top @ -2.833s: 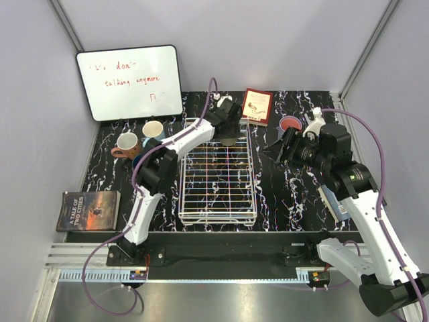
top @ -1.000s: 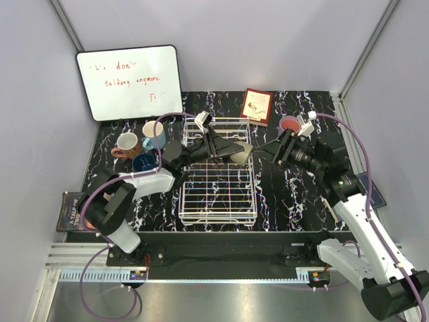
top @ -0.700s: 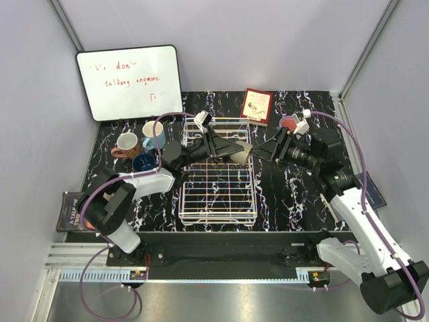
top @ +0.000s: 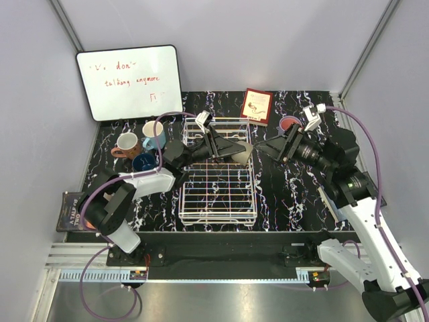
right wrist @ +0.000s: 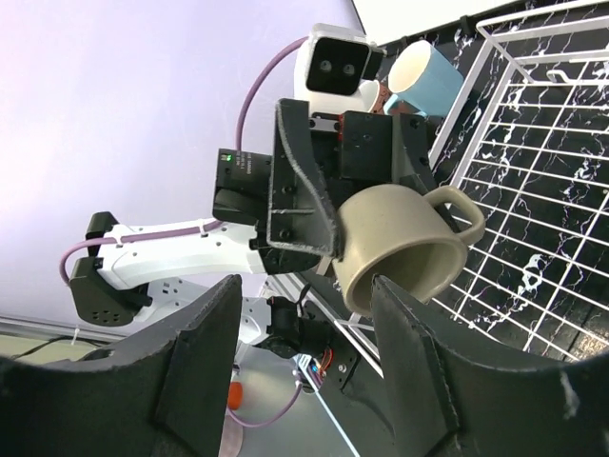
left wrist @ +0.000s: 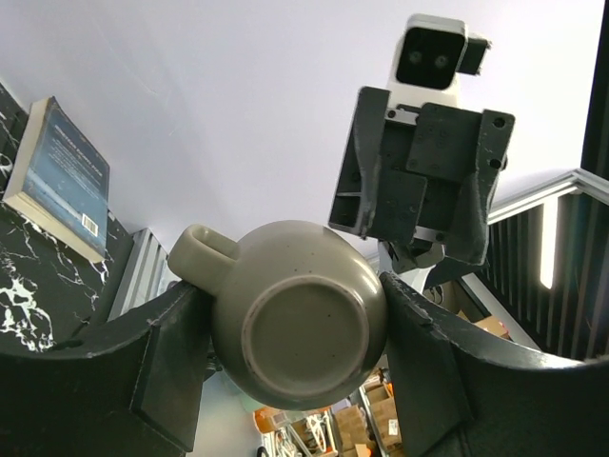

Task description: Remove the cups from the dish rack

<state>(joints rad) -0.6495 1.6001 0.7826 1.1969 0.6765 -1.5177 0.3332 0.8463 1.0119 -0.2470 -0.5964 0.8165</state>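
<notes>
Up comes the grey-beige mug (top: 242,151), matte, with faint dark specks on its base. The dish rack (top: 218,201) is white wire on a black tabletop (top: 288,194) veined white like marble. At ten o'clock from the rack stand a light blue mug (top: 153,132), a salmon-terracotta mug (top: 126,144) and a dark blue cup (top: 143,162). The white whiteboard (top: 127,82) has red scrawl. At one o'clock lies a red book (top: 257,106) with a cream panel.

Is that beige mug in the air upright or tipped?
Tipped sideways: the beige mug, clamped in the left gripper, shows its base to that wrist's camera.
</notes>
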